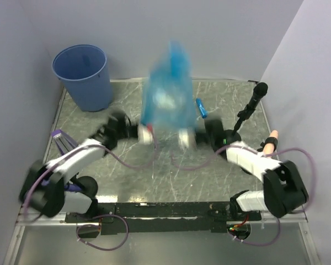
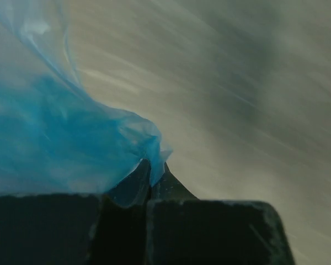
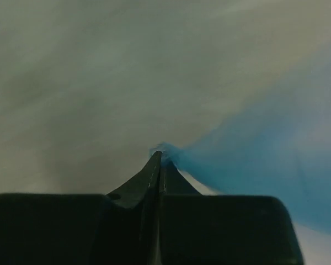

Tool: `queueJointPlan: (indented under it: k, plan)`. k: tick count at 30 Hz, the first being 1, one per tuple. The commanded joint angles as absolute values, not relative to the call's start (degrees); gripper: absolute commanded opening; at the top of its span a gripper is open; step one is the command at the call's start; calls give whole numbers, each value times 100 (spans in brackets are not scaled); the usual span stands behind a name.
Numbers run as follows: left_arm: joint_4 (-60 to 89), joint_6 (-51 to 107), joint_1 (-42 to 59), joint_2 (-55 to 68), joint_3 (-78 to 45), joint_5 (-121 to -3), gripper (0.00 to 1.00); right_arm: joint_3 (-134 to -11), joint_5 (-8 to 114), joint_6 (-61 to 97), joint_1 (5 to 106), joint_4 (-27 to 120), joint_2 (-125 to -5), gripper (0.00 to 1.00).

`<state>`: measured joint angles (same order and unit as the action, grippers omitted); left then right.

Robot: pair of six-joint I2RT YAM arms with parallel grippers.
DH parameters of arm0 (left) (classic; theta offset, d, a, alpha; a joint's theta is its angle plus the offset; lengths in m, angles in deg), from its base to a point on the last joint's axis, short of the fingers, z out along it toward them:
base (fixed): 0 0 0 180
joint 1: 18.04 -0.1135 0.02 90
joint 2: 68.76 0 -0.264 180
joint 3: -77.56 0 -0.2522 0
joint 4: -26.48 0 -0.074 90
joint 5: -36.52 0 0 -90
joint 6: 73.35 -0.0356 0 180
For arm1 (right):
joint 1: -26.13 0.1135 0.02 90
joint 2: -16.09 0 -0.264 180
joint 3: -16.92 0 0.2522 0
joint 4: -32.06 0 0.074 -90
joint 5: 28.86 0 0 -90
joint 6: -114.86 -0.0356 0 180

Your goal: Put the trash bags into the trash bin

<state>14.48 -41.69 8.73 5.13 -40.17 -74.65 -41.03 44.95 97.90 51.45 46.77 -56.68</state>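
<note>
Two end effectors pinching one trash bag, one trash bin

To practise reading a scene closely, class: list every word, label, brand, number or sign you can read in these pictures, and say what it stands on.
None can be read in any view.
trash bag: blurred; its pale patch shows no legible print.
trash bin: plain blue wall, no label visible.
Both wrist views: too blurred to show any text.
</note>
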Motion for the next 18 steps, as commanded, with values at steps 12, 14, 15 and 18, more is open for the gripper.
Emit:
queueJointPlan:
  k: [12,14,15,18]
  plan:
    - [-267,-2836,912,305,-3762,-8424,1,-4113,3952,7946,4863,6296,-4359,0]
    - [-30,-2494,860,103,-3744,-8546,1,-4263,3855,7551,4854,6148,-4280,0]
    - [180,-2274,851,-19,-3744,-8547,1,-4324,3863,7305,4854,5964,-4236,0]
    - [866,-1107,851,-21,-3500,-8180,1,-4824,4065,6365,4854,5655,-4393,0]
